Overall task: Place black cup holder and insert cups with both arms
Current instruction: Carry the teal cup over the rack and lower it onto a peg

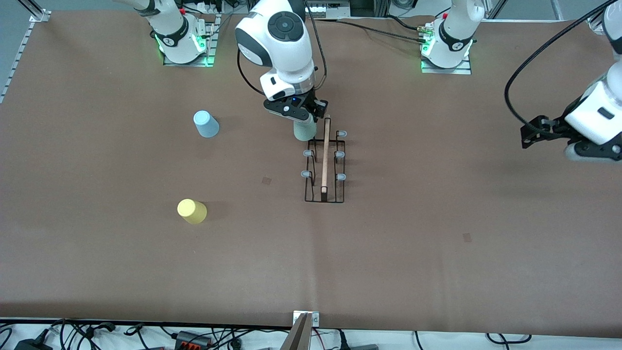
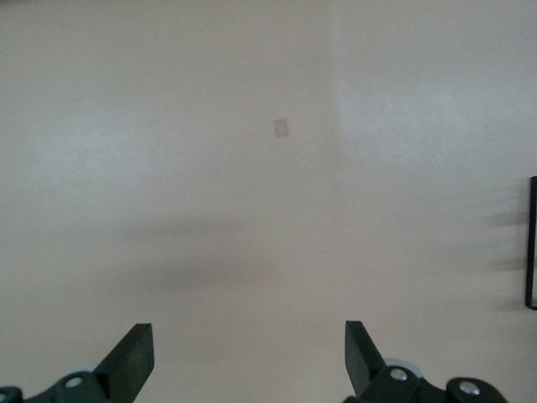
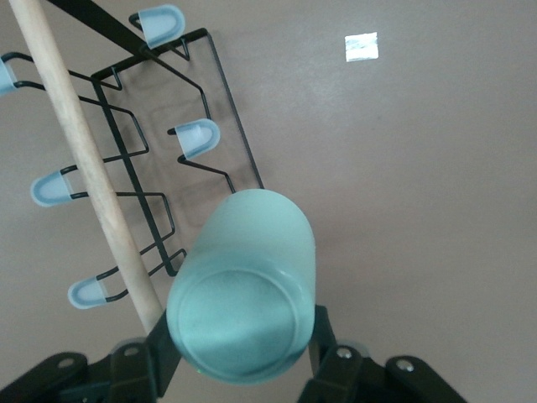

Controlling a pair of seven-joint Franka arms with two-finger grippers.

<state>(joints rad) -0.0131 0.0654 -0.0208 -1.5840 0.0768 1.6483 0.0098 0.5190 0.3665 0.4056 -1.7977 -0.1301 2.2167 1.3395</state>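
The black cup holder [image 1: 325, 160] stands mid-table, its wooden rod handle [image 3: 84, 159] on top. My right gripper [image 1: 297, 111] is shut on the pale grey-green cup [image 1: 304, 130], held bottom-up [image 3: 243, 285] over the rack's corner nearest the robots' bases. The peg beneath the cup is hidden. The other grey-blue-tipped pegs [image 3: 195, 137] are bare. The light blue cup [image 1: 206, 124] and the yellow cup [image 1: 192, 211] sit on the table toward the right arm's end. My left gripper [image 1: 528, 136] is open and empty [image 2: 249, 353], waiting above the table at the left arm's end.
The brown table [image 1: 413, 243] carries small pale tape marks [image 1: 267, 180]. A black edge of the rack [image 2: 531, 243] shows in the left wrist view. Cables lie along the table's front edge.
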